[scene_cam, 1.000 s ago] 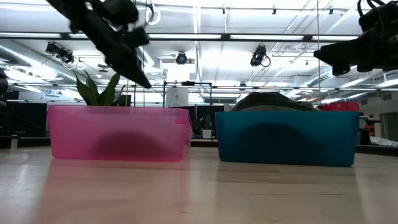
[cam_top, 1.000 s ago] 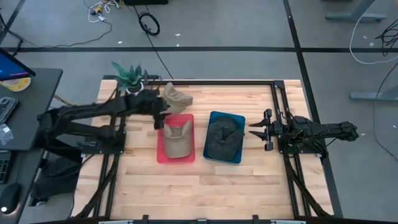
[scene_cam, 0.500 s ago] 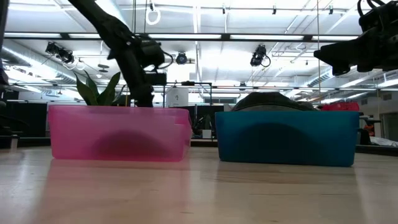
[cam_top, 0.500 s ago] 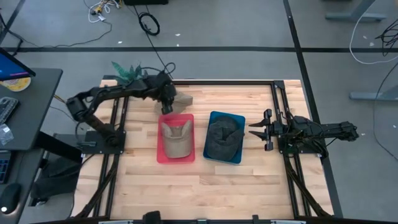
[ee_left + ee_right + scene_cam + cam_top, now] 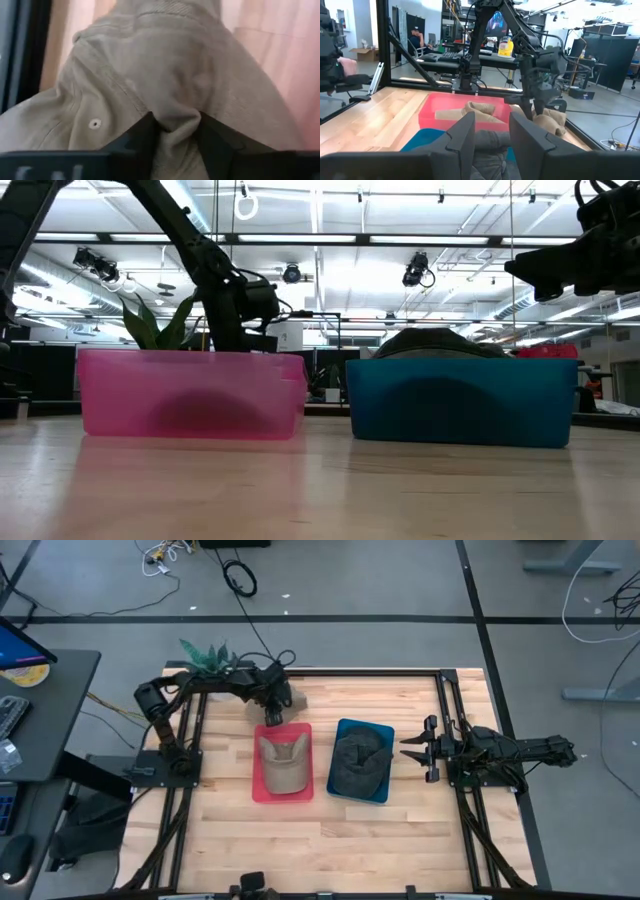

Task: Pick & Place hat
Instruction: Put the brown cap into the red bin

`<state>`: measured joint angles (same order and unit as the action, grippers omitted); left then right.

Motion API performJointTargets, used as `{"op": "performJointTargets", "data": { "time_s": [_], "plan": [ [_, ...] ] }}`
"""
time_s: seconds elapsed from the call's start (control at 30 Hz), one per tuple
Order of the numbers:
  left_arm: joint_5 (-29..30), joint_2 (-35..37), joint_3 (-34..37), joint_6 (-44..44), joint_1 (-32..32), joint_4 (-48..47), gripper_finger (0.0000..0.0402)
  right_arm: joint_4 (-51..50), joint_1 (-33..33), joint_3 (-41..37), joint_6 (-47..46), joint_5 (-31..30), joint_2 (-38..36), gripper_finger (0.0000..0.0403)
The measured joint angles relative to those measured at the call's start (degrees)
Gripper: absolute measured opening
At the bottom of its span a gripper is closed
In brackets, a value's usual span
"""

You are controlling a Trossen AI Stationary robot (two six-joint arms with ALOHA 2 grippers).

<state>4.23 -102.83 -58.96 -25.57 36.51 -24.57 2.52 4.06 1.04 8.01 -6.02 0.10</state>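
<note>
A loose tan hat lies on the table past the far edge of the pink bin. That bin holds a second tan hat. A dark grey hat fills the blue bin. My left gripper is down on the loose tan hat and shut on it. In the low view the pink bin hides its fingertips. My right gripper waits open at the table's right, level with the blue bin and pointing toward it. My left gripper pinches a raised fold of the tan hat's crown cloth between its two fingers. It comes from above, slanting toward the far edge. The rest of the hat is spread on the wooden table under the gripper.
A potted plant stands at the table's far left corner, close behind the left arm. Black frame rails run along the table's far and side edges. Bare wood stretches along the near side of both bins.
My left arm has swung from above the pink bin toward the far edge and dropped down onto the loose tan hat behind it. Its elbow has come in from beyond the table's left side.
</note>
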Motion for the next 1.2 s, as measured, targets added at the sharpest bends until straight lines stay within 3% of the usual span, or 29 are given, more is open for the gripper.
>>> {"op": "performJointTargets", "data": {
  "time_s": [0.13,0.23,0.33,0.53,0.77,1.0,1.2],
  "plan": [
    [-0.5,0.1,-0.9,-1.3,0.0,-2.0,0.0031,0.0,0.0,0.0,0.0,0.0,0.0,0.0123],
    [2.8,1.0,-3.2,0.6,0.0,-5.0,0.0013,0.0,0.0,0.0,0.0,0.0,0.0,0.0123],
    [7.6,2.6,-6.6,2.9,-0.9,-8.6,0.001,0.0,0.0,0.0,0.0,0.0,0.0,0.0123],
    [11.2,7.7,-13.7,11.4,-4.9,-15.9,0.001,0.0,0.0,0.0,0.0,0.0,0.0,0.0123],
    [15.8,11.6,-20.5,27.7,-12.6,-27.1,0.001,0.0,0.0,0.0,0.0,0.0,0.0,0.0123],
    [15.1,13.1,-21.7,41.9,-24.0,-34.0,0.001,0.0,0.0,0.0,0.0,0.0,0.0,0.0123],
    [18.4,13.2,-21.3,51.1,-36.1,-34.4,0.001,0.0,0.0,0.0,0.0,0.0,0.0,0.0123]
  ]
}}
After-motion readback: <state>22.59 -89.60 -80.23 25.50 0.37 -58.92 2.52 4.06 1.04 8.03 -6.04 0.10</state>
